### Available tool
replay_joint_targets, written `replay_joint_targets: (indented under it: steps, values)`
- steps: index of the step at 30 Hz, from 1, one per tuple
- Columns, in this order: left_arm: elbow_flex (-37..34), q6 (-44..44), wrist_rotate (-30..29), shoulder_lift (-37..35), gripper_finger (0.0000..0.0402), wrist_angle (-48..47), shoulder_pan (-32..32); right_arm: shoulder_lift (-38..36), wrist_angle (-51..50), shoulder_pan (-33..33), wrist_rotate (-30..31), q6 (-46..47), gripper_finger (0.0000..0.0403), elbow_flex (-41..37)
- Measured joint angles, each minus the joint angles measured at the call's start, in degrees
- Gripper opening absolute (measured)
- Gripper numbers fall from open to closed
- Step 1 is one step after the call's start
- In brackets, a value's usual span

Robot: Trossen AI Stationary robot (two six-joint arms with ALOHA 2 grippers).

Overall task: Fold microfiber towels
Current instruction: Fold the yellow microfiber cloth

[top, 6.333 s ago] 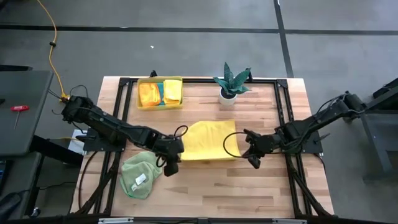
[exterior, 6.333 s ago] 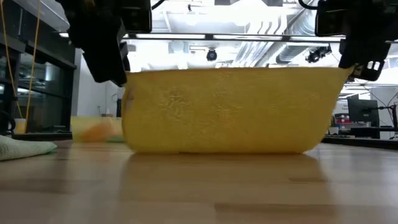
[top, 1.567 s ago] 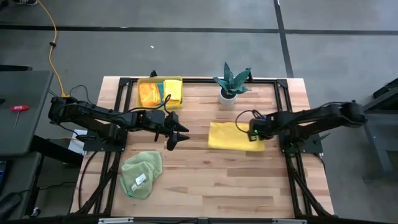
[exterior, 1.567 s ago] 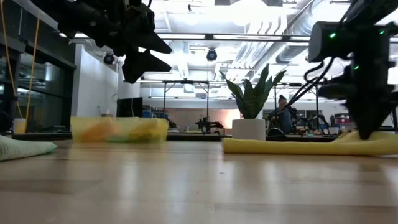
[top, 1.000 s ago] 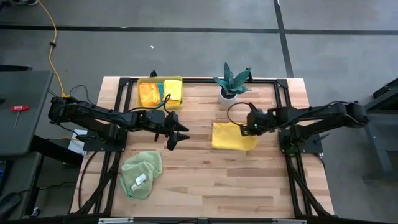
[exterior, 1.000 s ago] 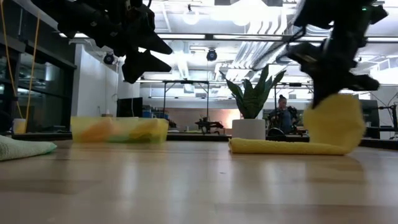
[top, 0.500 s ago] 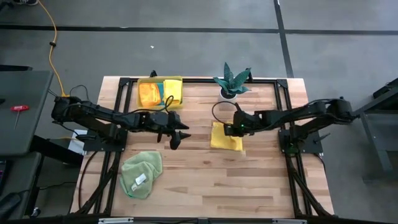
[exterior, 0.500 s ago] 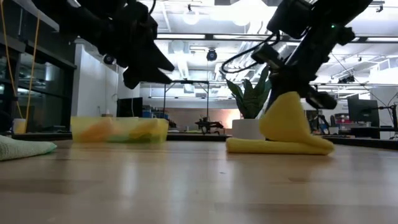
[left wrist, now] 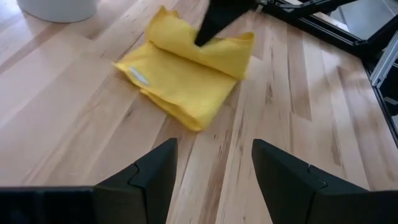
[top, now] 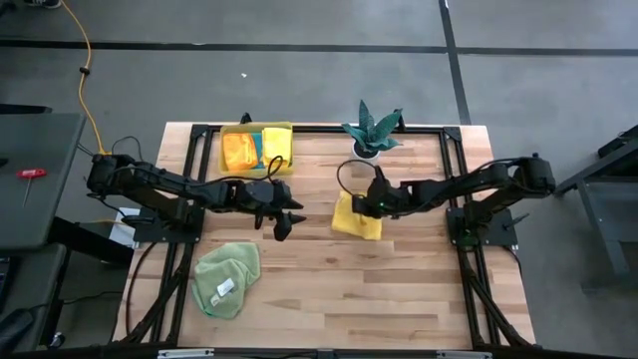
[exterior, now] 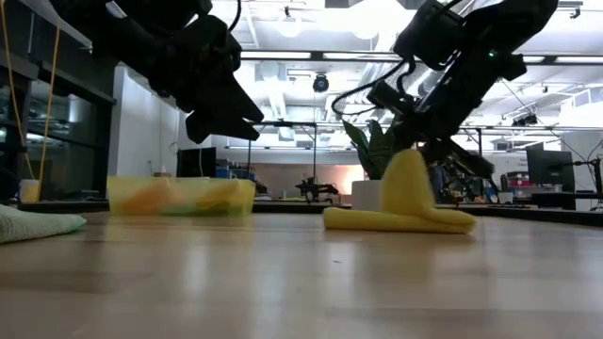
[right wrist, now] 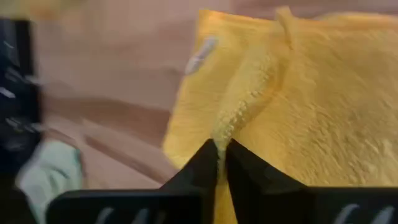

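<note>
Right gripper (top: 376, 202): pinching a raised fold of the yellow towel (top: 357, 218), fingers closed on it.
Yellow towel: folded, mid-table, near the potted plant (top: 371, 130).
Left gripper (top: 283, 220): fingers spread, holding nothing, above bare table (top: 329, 289), well apart from the towel.
Green towel (top: 225, 280): crumpled at the table's front left.
Bin (top: 257, 149): back left, holding more towels.

Grey floor (top: 299, 90) with dark seams around the wood table (top: 329, 289). Orange cable (top: 85, 80) snakes across it. Bright ceiling lights (exterior: 292, 24), pipes, black racks (exterior: 283, 160) far back.
</note>
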Motion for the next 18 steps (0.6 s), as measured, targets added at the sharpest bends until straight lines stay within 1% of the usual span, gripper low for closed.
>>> replay_joint_targets:
  steps: [3,7,10,13,15,18]
  values:
    - [0.01,-0.05,0.17,0.00,0.0195,0.00,0.00,-0.04,3.08,-0.73,1.98,0.73,0.0056,0.00]
    - [0.00,-0.05,0.44,0.00,0.0195,0.00,0.00,-0.04,3.32,-1.42,5.22,5.66,0.0111,0.00]
    - [0.00,-0.17,0.46,0.00,0.0195,0.00,0.00,-0.04,6.01,-2.09,5.87,8.01,0.0151,0.00]
    - [0.00,-0.41,0.48,0.00,0.0195,0.00,0.00,-0.66,9.91,-2.38,5.90,1.74,0.0184,0.00]
    - [0.00,-1.31,0.50,0.00,0.0195,0.00,0.00,-1.79,11.06,-2.41,5.84,-2.10,0.0199,0.02]
    - [0.00,-1.51,0.73,0.00,0.0195,0.00,-0.04,-4.83,6.20,-2.40,4.42,-6.46,0.0206,0.02]
